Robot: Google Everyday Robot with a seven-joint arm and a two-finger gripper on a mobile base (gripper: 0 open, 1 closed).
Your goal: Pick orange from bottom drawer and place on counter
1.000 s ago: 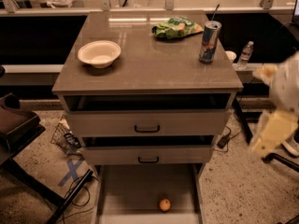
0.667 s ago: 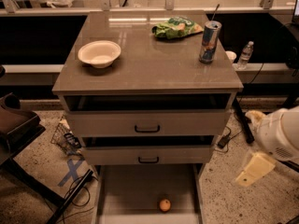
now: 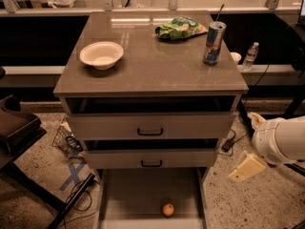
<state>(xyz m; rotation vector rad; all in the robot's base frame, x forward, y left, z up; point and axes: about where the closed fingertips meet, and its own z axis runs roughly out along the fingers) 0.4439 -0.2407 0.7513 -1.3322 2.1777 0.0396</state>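
The orange (image 3: 167, 209) lies on the floor of the bottom drawer (image 3: 138, 194), which is pulled open, near its front edge and a little right of middle. The counter (image 3: 152, 68) is the glossy grey-brown top of the cabinet. My gripper (image 3: 248, 168) hangs at the right of the cabinet, below the white arm housing (image 3: 281, 140), well above the floor. It is to the right of the orange, somewhat higher, and well apart from it. It holds nothing that I can see.
On the counter stand a white bowl (image 3: 101, 55), a green snack bag (image 3: 181, 28) and a can with a straw (image 3: 214, 43). The two upper drawers are slightly open. A black chair (image 3: 14, 128) and cables lie at the left. A water bottle (image 3: 250, 55) stands behind at the right.
The arm at the right has come down from beside the counter's edge to beside the drawers, still well above the floor. The orange and the counter items have not moved.
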